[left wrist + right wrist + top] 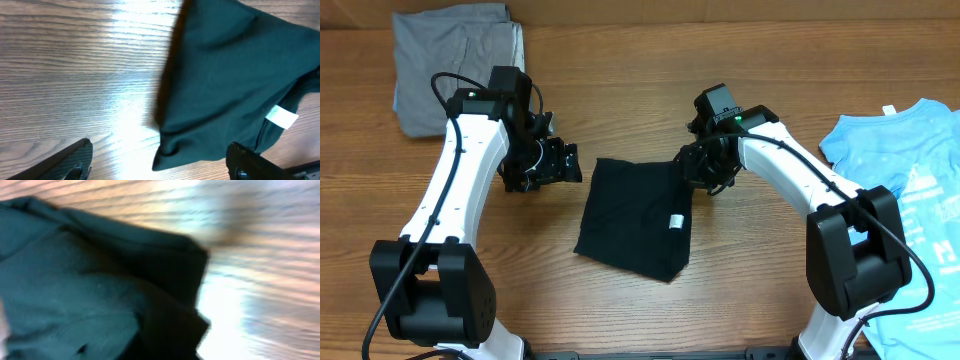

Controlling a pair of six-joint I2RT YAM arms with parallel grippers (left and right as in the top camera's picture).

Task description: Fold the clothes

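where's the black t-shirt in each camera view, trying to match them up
Overhead: the black T-shirt lies folded at the centre, between the two arms.
Left wrist: the shirt fills the upper right.
Right wrist: the shirt, blurred, covers the left and centre.
Shared landmark: the wood-grain table. The white neck label can be made out in the overhead and left wrist views.
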